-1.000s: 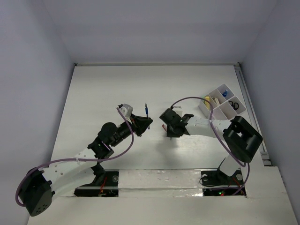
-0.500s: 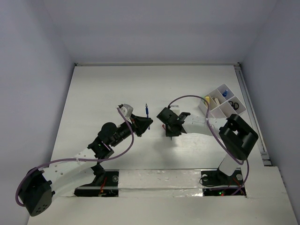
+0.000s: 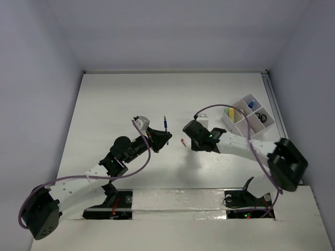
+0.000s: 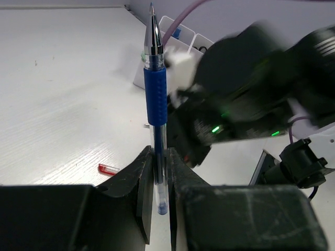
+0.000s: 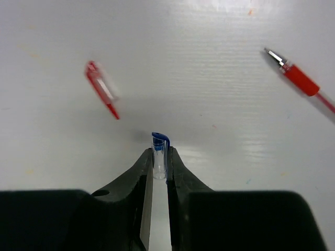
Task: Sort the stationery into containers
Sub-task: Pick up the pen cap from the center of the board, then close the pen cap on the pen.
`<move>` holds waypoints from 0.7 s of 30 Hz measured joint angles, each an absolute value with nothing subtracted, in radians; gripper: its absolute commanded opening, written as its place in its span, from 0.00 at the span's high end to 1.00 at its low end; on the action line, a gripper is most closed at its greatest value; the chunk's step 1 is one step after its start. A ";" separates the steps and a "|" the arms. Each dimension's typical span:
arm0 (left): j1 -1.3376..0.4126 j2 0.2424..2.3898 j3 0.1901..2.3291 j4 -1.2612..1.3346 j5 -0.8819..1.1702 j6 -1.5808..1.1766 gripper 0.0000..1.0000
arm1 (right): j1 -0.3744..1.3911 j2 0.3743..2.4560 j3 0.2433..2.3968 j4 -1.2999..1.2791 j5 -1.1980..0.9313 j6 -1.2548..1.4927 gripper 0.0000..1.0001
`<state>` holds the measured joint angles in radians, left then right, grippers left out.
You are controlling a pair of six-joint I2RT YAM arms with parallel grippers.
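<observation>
My left gripper is shut on a blue-white pen, held with its tip pointing away from the jaws. My right gripper is shut on a clear pen cap with a blue clip, above the table. A red pen cap lies on the table below and between the grippers. A red pen lies at the upper right of the right wrist view. The white organiser tray stands at the right.
The tray's compartments hold a pale yellow-green item, a small blue item and black scissors. The right arm's purple cable loops over the table beside the tray. Walls close the table at the back and sides.
My right arm has swung: its elbow has dropped toward the right, and the gripper has shifted slightly right, uncovering the red cap. My left gripper and pen have barely moved.
</observation>
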<state>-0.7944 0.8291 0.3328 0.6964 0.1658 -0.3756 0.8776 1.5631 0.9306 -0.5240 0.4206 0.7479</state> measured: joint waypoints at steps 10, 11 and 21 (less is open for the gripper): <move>-0.794 0.883 0.333 0.714 0.176 -0.378 1.00 | 0.895 1.174 0.921 -0.106 0.438 0.593 1.00; -0.794 0.884 0.333 0.715 0.176 -0.378 1.00 | 0.895 1.177 0.920 -0.043 0.435 0.579 1.00; -0.794 0.929 0.333 0.723 0.181 -0.377 1.00 | 0.897 1.299 0.914 0.418 0.364 0.493 1.00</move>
